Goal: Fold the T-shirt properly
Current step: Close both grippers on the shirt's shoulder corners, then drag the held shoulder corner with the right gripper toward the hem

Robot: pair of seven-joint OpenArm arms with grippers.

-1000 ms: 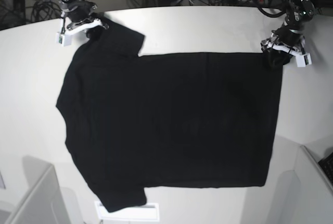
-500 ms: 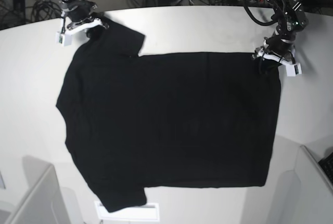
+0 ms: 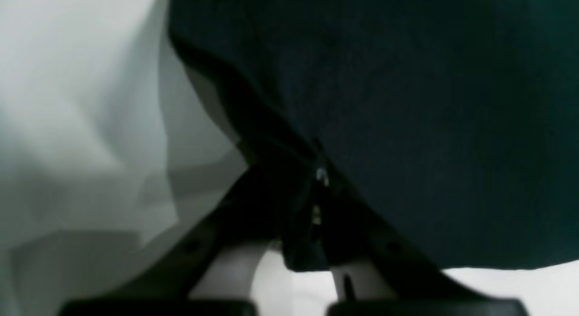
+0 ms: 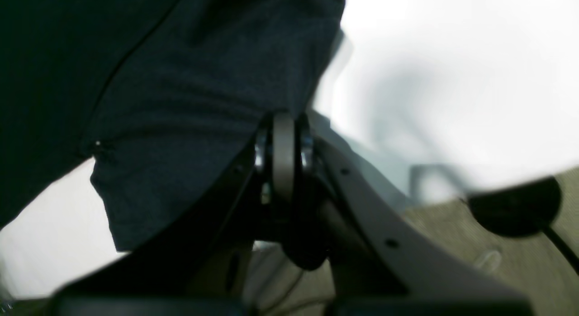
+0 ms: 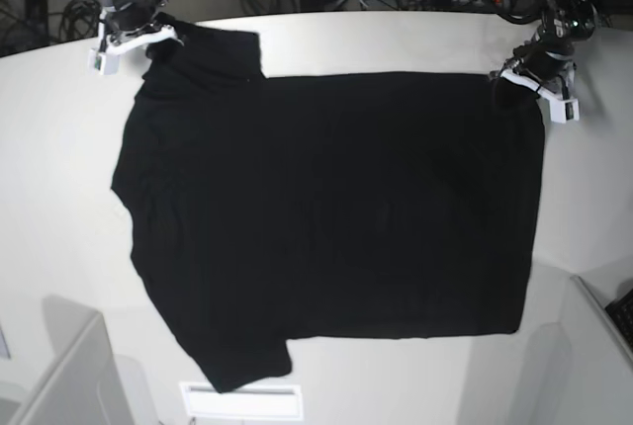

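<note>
Black T-shirt [image 5: 326, 217] spread flat, long axis left to right.
Sleeves left, hem right; left gripper [image 5: 524, 87] and right gripper [image 5: 148, 38] clamp its far corners.

No readable text, labels, brands or numbers anywhere, plain black T-shirt [image 5: 336, 217] face unmarked

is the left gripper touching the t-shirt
Touching. In the left wrist view the left gripper has its jaws shut on the edge of the black T-shirt, cloth pinched between them.
</note>
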